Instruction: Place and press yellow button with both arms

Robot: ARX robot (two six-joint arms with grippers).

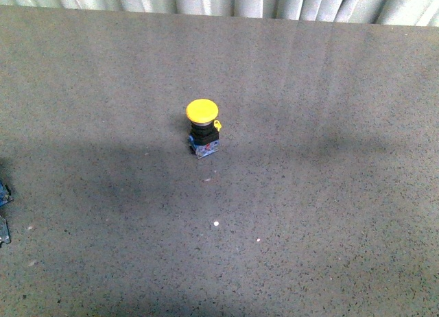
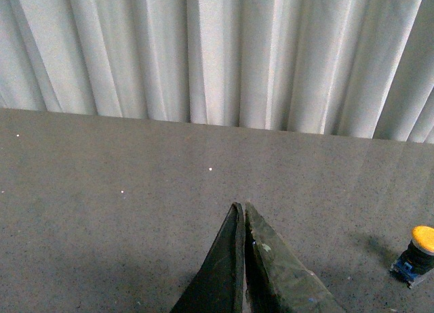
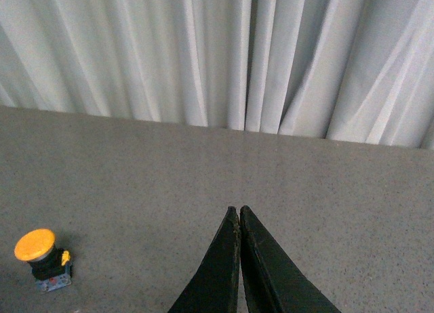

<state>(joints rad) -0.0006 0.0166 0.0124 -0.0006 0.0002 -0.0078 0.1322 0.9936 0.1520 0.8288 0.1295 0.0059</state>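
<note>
The yellow button point(image 1: 202, 128) stands upright near the middle of the grey table, its round yellow cap on a black collar and blue-grey base. The left wrist view catches the yellow button point(image 2: 419, 253) at the picture's edge, well away from my left gripper point(image 2: 240, 208), which is shut with nothing in it. In the right wrist view the yellow button point(image 3: 41, 259) stands apart from my right gripper point(image 3: 235, 210), also shut and empty. Of the arms, the front view shows only a dark bit of the left arm point(image 1: 3, 214) at the frame's left edge.
The grey speckled table point(image 1: 309, 214) runs back to a far edge under a white pleated curtain point(image 1: 226, 0). A few small white specks point(image 1: 216, 224) lie on the surface in front of the button.
</note>
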